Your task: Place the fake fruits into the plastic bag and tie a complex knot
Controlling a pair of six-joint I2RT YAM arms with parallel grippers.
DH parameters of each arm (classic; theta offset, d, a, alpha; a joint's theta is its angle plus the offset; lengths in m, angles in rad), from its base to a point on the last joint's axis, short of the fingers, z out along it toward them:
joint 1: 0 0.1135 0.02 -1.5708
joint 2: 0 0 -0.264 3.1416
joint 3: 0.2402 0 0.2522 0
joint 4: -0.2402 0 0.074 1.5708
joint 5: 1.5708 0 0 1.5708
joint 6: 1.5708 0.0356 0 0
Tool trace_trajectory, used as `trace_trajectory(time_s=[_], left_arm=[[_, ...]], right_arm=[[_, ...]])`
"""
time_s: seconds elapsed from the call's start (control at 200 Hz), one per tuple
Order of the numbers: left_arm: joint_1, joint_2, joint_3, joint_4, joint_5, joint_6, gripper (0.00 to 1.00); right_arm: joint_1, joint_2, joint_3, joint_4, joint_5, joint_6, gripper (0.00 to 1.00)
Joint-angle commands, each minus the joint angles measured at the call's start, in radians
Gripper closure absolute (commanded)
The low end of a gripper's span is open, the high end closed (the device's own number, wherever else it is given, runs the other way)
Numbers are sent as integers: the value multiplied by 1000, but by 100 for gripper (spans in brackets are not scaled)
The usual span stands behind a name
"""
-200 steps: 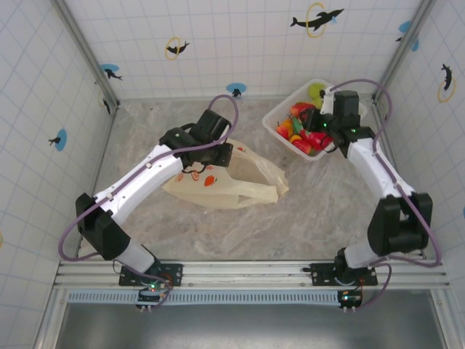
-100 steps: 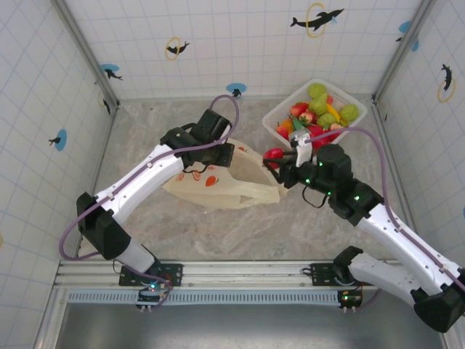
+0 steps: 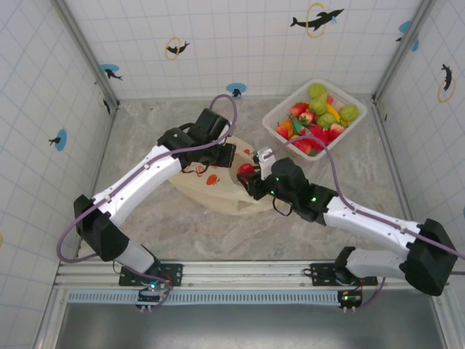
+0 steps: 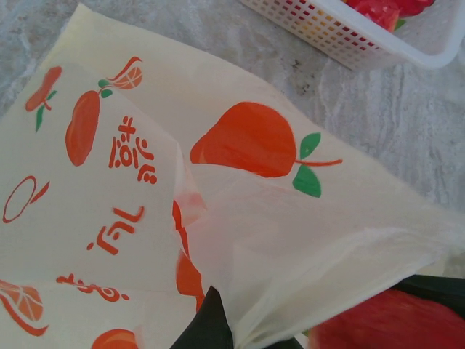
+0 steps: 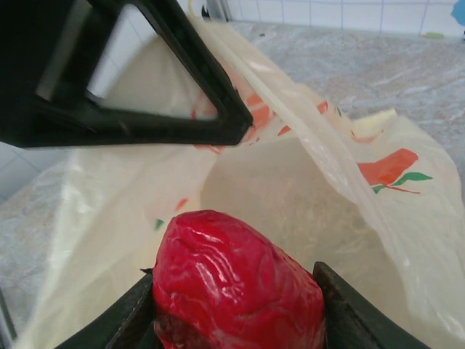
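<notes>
The cream-yellow plastic bag (image 3: 207, 190) with orange fruit prints lies mid-table. My left gripper (image 3: 220, 150) is shut on the bag's upper rim and holds its mouth up. In the left wrist view the film (image 4: 240, 218) bunches between the dark fingers (image 4: 207, 323). My right gripper (image 3: 251, 177) is shut on a glossy red fake fruit (image 3: 247, 169) right at the bag's mouth. The right wrist view has that red fruit (image 5: 225, 247) between my fingers (image 5: 338, 313), with the open bag interior (image 5: 290, 196) straight ahead and my left gripper's black body (image 5: 138, 94) above. More fake fruits (image 3: 320, 116) fill the basket.
The white lattice basket (image 3: 280, 116) stands at the back right, and its corner (image 4: 341, 33) shows in the left wrist view. Tiled walls with dolphin stickers enclose the marbled table (image 3: 145, 240). The right arm stretches across the table's middle.
My right arm has swung from the basket leftward to the bag's mouth, carrying the red fruit. My left gripper has stayed holding the bag's rim.
</notes>
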Motion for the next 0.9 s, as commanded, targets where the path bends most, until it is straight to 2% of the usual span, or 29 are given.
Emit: trace_trajectory(time_s=[0.0, 0.245, 0.385, 0.485, 0.661, 0.891], left_arm=[[7, -42, 20, 13, 42, -25, 100], [7, -76, -12, 5, 87, 16, 100], [7, -104, -33, -8, 90, 83, 100], [7, -125, -46, 10, 134, 111, 100], [6, -137, -62, 108, 228, 26, 100], [3, -144, -103, 193, 253, -123, 100]], right_arm=[[15, 36, -36, 88, 49, 4, 58], [-20, 52, -91, 101, 63, -1, 58], [-89, -3, -117, 51, 32, -37, 58], [-101, -45, -136, 59, 44, -101, 58], [-85, -30, -160, 211, 1, -136, 58], [-57, 20, -146, 351, -9, -114, 58]])
